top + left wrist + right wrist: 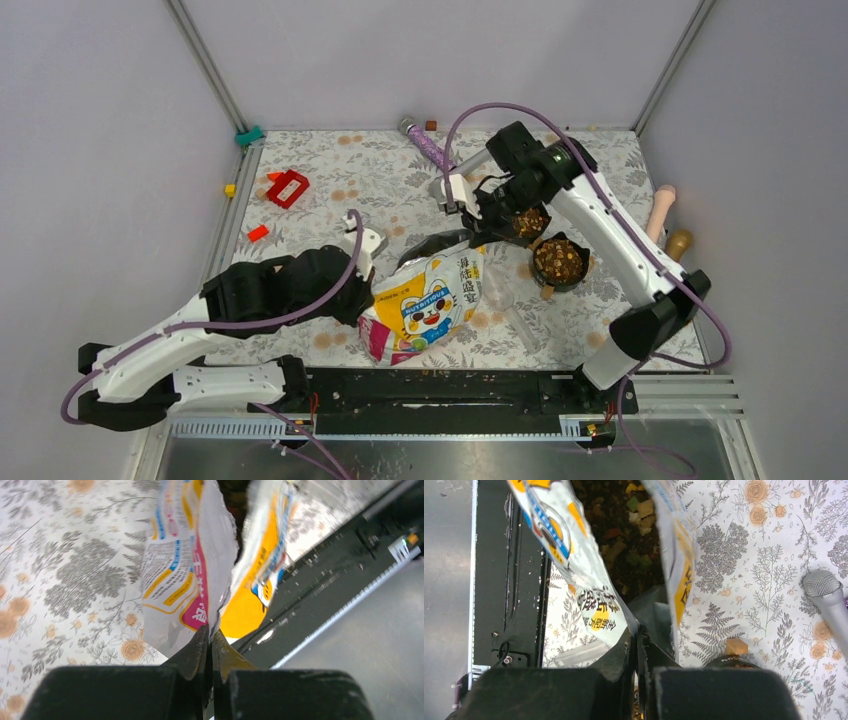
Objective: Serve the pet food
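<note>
The pet food bag (pixel 425 298), white, yellow and pink with a cartoon cat, is held up above the floral mat. My left gripper (pixel 366 297) is shut on the bag's open rim, which shows pinched between its jaws in the left wrist view (pixel 210 634). My right gripper (pixel 478 226) is shut on the rim of the bag's open mouth (pixel 638 639). Kibble (pixel 624 535) shows inside the open bag. Two black bowls hold kibble, one (pixel 530 222) under the right wrist and one (pixel 560 261) just to its right.
A purple-handled microphone (pixel 427 146) lies at the back and also shows in the right wrist view (pixel 830 597). A red object (pixel 288 187) is at the back left. Two tan pestle-like pieces (pixel 664 210) lie at the right edge. A black rail (pixel 450 390) runs along the front.
</note>
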